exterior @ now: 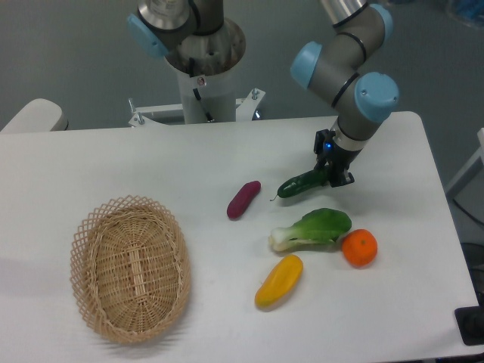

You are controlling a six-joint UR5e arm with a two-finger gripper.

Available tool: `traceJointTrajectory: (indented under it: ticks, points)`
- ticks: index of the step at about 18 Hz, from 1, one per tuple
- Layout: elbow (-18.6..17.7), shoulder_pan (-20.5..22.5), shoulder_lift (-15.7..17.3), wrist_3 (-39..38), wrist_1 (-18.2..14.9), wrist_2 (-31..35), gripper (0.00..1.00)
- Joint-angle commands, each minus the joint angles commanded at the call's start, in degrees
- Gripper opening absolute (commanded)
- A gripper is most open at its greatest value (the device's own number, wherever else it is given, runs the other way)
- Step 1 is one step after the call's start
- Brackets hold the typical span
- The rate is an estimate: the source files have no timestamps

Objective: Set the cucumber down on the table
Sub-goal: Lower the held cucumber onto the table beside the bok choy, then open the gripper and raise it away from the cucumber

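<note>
Here, the gripper [330, 172] of the single arm hangs low over the right half of the white bench [113, 162], its fingers pinching the right end of the cucumber [299, 184]. The cucumber, dark green and glossy, lies nearly level, its free left end dipping slightly toward the bench surface; whether it touches the surface cannot be told from this view. A purple sweet potato [243, 199] lies just to the cucumber's left, apart from it. Below the cucumber rests a leafy bok choy [313, 228], white stem pointing left, with an orange [359, 247] touching or just beside its right edge. A yellow pepper [279, 280] lies nearer the front edge, below the bok choy's stem. An oval wicker basket [130, 268] sits well apart on the left half of the bench. The arm's grey base column [203, 72] stands behind the far edge.
</note>
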Motion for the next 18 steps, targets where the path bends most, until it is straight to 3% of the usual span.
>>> traceJointTrajectory:
  ticks: [6,12,16,18]
  points:
    - [2.5,-1.1,1.0,-2.4,-0.4,0.0,0.99]
    - [8.0,-3.0,3.4,-17.8,-1.1,0.2,1.0]
    - [14.1,-5.0,4.2,-27.2,-4.1,0.1,1.0]
    - [15.3,-7.0,4.1,-30.7,-4.2,0.6,1.0]
